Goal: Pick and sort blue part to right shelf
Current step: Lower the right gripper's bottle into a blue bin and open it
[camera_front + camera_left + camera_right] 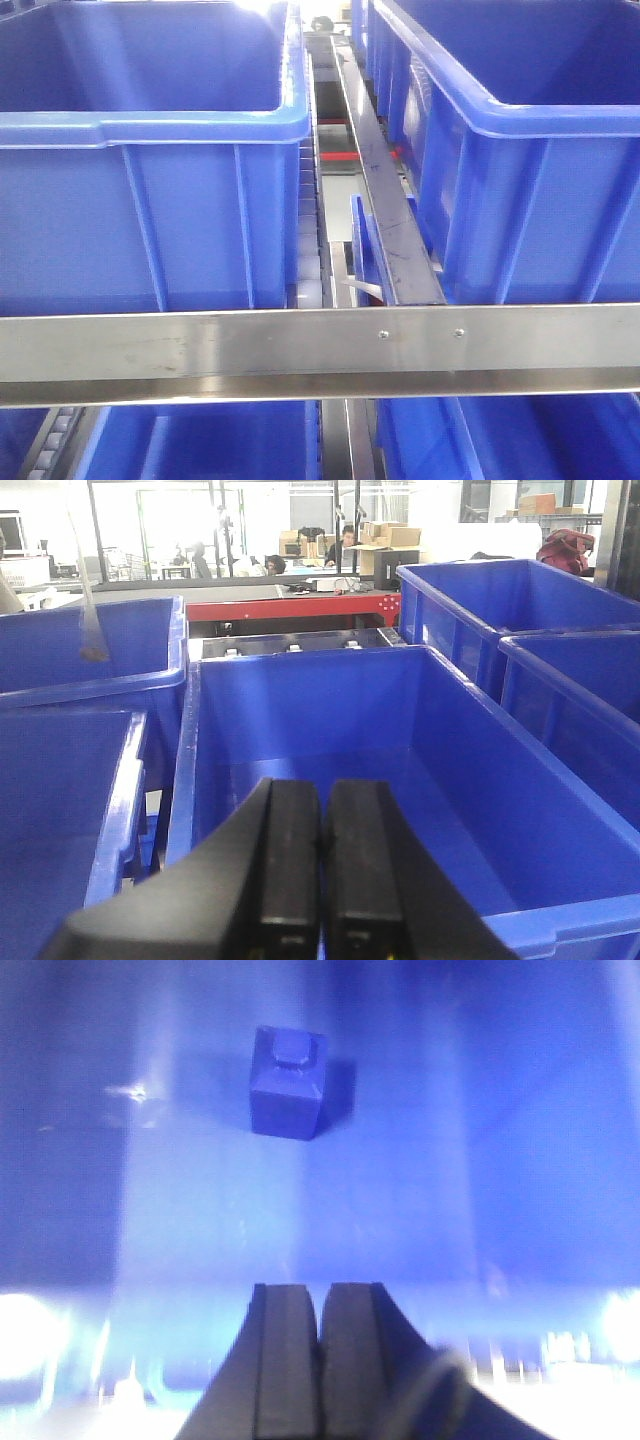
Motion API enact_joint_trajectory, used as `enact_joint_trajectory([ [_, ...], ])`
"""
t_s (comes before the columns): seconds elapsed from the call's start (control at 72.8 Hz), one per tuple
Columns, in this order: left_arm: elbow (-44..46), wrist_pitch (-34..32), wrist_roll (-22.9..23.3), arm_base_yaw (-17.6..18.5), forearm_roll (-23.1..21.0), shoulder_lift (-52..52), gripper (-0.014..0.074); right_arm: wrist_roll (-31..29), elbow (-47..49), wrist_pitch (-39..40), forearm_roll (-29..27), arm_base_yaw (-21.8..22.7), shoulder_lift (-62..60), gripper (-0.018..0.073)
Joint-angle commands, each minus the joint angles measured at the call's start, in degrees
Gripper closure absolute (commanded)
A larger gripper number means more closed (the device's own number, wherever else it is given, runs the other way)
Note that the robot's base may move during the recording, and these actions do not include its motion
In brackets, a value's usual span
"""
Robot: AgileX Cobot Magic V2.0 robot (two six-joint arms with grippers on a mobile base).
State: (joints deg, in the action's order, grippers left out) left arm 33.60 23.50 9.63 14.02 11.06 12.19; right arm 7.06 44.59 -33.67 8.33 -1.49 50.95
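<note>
A small blue part (pixel 288 1082), a cube with a raised block on top, lies on the floor of a blue bin in the right wrist view. My right gripper (pixel 320 1305) is shut and empty, held back from the part with a stretch of bin floor between. My left gripper (pixel 322 800) is shut with nothing in it, hovering over an empty blue bin (pixel 400 780). The right shelf shows in the front view as a brushed-steel front rail (pixel 320 345) with blue bins (pixel 150 150) in tiers. Neither gripper appears in the front view.
A second blue bin (pixel 530 150) sits at the right of the steel divider rail (pixel 385 200) and white roller track (pixel 308 230). More bins (pixel 200 440) fill the tier below. Further bins (pixel 90 670) flank the left gripper, with a red bench (pixel 290 608) behind.
</note>
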Motion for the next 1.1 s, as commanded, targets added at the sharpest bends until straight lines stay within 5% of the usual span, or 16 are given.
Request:
enact_joint_trajectory([
  [0.0,1.4,-4.8,0.2,-0.1,0.3,0.6,0.0463,0.1,-3.0,6.1,0.4,0.5,-8.5,0.0524],
  [0.508,1.4,-4.8,0.2,-0.1,0.3,0.6,0.0463,0.1,-16.6,11.9,0.3,0.5,-45.1,0.0524],
  [1.085,1.4,-4.8,0.2,-0.1,0.3,0.6,0.0463,0.1,-17.0,11.5,0.1,0.5,-47.3,0.0524],
])
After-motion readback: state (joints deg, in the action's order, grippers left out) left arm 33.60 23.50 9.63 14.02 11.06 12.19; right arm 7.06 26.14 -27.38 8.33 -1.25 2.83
